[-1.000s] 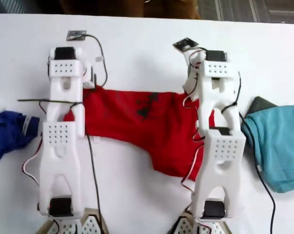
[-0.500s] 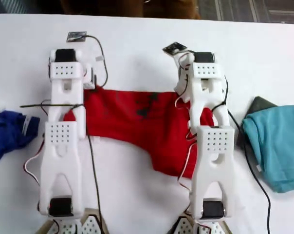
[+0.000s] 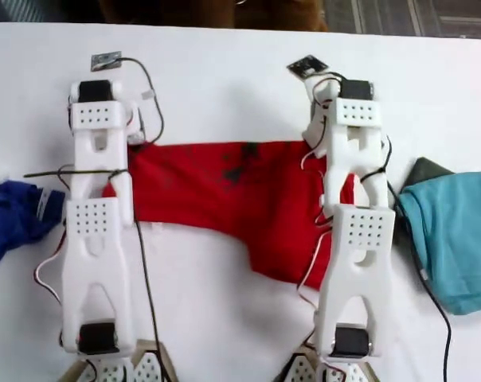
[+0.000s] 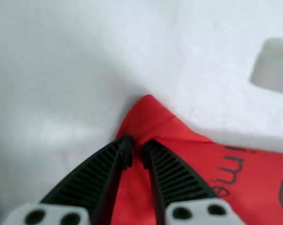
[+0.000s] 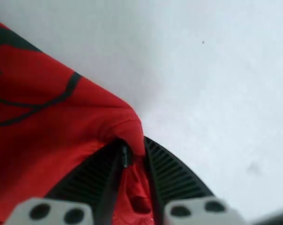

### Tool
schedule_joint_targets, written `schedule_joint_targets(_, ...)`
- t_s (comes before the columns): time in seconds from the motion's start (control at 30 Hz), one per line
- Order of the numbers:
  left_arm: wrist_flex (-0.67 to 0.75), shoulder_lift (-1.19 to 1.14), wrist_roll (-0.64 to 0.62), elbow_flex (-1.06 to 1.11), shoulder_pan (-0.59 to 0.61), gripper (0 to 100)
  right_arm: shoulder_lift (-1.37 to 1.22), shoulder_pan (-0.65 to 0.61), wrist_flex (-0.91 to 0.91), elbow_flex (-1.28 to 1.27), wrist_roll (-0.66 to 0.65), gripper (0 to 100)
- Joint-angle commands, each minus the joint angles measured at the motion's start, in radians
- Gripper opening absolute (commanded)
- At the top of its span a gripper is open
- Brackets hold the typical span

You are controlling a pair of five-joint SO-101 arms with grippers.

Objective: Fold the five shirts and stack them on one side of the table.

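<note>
Red shirt lying spread on the white table between the two arms, left claw pinching one far corner of it, right claw gripping the other far corner, blue shirt lying crumpled at the left side, teal shirt lying folded at the right side

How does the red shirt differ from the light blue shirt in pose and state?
The red shirt lies spread out between the arms; the light blue shirt lies folded at one side. The left pincer and the right pincer each grip a corner of the red shirt; neither touches the light blue shirt. The red shirt bears dark print; the light blue shirt looks plain. The red shirt rests on the white table; the light blue shirt rests on a dark cloth.
</note>
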State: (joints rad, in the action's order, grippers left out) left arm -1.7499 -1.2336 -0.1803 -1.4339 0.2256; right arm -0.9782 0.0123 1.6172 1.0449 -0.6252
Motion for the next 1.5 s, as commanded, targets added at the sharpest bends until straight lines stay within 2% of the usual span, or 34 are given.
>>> schedule_joint_targets(0.0, -0.005, 0.017, -0.008, -0.05, 0.032, 6, 0.018, 0.036, 0.007, 0.043, 0.011, 1.8)
schedule_joint_targets(0.2, 0.0, 0.017, -0.012, -0.05, 0.054, 6, 0.018, 0.039, 0.002, 0.043, 0.012, 1.8)
schedule_joint_targets(0.43, 0.015, 0.018, -0.086, -0.051, 0.124, 6, 0.018, 0.065, -0.019, 0.043, 0.068, 1.8)
schedule_joint_targets(0.57, 0.015, 0.018, -0.084, -0.056, 0.127, 6, 0.019, 0.071, -0.019, 0.044, 0.068, 1.8)
schedule_joint_targets(0.87, -0.002, 0.017, -0.083, -0.239, 0.115, 6, 0.03, 0.064, -0.012, 0.066, 0.066, 1.8)
schedule_joint_targets(1.17, -0.037, 0.028, -0.026, -0.236, 0.086, 6, 0.071, 0.053, -0.005, 0.219, 0.06, 2.2)
schedule_joint_targets(1.23, -0.037, 0.048, -0.026, -0.232, 0.074, 6, 0.067, 0.041, -0.005, 0.227, 0.058, 6.0)
schedule_joint_targets(1.47, -0.038, 0.121, -0.026, -0.232, 0.002, 6, 0.071, 0.039, -0.027, 0.233, 0.057, 30.9)
